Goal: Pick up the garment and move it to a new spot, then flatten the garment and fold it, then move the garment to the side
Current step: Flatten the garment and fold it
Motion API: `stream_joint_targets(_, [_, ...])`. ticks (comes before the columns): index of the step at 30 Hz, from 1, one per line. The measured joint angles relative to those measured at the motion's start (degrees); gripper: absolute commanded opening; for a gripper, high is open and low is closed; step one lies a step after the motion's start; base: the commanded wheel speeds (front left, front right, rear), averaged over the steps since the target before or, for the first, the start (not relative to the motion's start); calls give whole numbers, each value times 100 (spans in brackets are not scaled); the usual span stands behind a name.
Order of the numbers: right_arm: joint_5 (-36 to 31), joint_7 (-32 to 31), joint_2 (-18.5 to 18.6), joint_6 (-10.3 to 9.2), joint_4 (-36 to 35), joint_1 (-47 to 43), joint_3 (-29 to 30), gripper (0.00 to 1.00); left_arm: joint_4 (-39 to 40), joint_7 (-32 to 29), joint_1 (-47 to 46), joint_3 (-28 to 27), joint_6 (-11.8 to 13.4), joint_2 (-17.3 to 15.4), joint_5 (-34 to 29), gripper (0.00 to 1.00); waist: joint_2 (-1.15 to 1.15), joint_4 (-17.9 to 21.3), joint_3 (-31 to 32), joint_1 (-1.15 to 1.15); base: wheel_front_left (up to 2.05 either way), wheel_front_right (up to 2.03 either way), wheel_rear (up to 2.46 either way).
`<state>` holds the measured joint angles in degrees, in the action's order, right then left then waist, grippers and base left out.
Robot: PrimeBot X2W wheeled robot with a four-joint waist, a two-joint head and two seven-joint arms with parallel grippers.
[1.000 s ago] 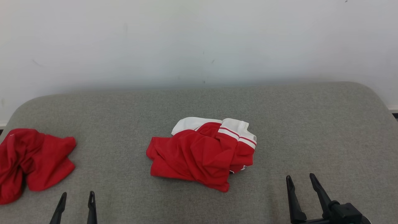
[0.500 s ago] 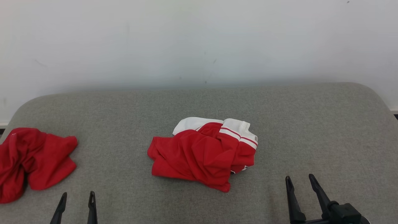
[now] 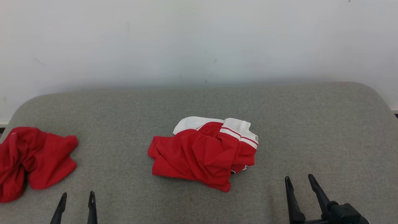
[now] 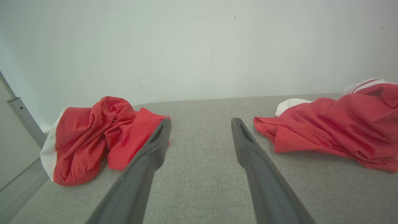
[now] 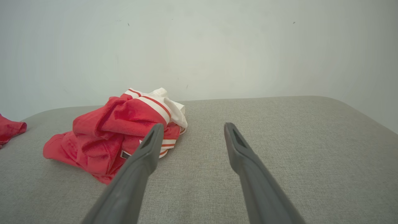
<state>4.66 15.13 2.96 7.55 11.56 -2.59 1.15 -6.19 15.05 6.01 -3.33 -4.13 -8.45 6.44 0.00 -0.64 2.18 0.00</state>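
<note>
**Both grippers open and empty, garment lying mid-surface**

A crumpled red cloth garment with white striped trim [image 3: 202, 154] lies bunched at the middle of the grey woven-fabric padded surface [image 3: 311, 124]. Low at the near edge, the left gripper [image 3: 77, 193] has fingers spread and holds nothing. The right gripper [image 3: 299, 176] is near the garment's right side, apart from it, fingers spread and empty. A second crumpled red cloth [image 3: 34, 158] sits at the far left edge, well apart. A pale wall [image 3: 199, 37] stands behind.

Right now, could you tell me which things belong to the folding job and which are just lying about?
Job: red-and-white garment, crumpled, central; left gripper and right gripper, both open.
Lying about, probably: second red garment, far left.
</note>
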Motion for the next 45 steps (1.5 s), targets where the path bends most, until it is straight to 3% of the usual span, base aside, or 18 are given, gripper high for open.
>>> stream_joint_targets(8, [-33, 0, 0, 0, 33, 67, -97, 100, 9, 0, -4, 22, -35, 56, -14, 100, 0, -56, 4, 0, 0, 0, 0])
stream_joint_targets(14, [-199, 0, 11, 0, 285, 673, -371, 100, -24, 0, -98, 140, -78, 103, -25, 100, 0, -233, 1, 0, 0, 0, 0])
stream_joint_targets(22, [-202, -153, 221, 0, 1567, 1969, -641, 100, -44, 0, -235, 301, -125, 210, -58, 100, 0, -544, -67, 0, 0, 0, 0])
stream_joint_targets(23, [-134, -275, 256, 0, 1979, 2269, -646, 100, -55, 0, -271, 316, -137, 231, -58, 100, 0, -617, -100, 0, 0, 0, 0])
stream_joint_targets(32, [131, -782, 381, 0, 3452, 3052, -717, 100, -169, 0, -489, 342, -191, 271, -54, 100, 0, -817, -332, 0, 0, 0, 0])
stream_joint_targets(33, [187, -783, 379, 0, 3554, 3088, -756, 96, -174, 0, -501, 341, -192, 275, -54, 100, 0, -830, -360, 0, 0, 0, 0])
stream_joint_targets(34, [249, -803, 378, 0, 3655, 3128, -803, 74, -178, 0, -515, 342, -193, 282, -54, 100, 0, -840, -388, 0, 0, 0, 0])
stream_joint_targets(35, [307, -826, 377, 0, 3761, 3178, -861, 7, -181, 0, -530, 339, -194, 288, -54, 100, 0, -848, -413, 1, 0, 0, 0])
stream_joint_targets(36, [350, -821, 376, 0, 3831, 3207, -917, 0, -185, 0, -545, 334, -194, 292, -54, 100, 0, -851, -434, 0, 0, 0, 0])
stream_joint_targets(45, [586, -170, 550, 0, 3949, 3338, -1160, 0, -197, 0, -598, 291, -237, 334, -46, 100, 0, -667, -414, 0, 0, 0, 0])
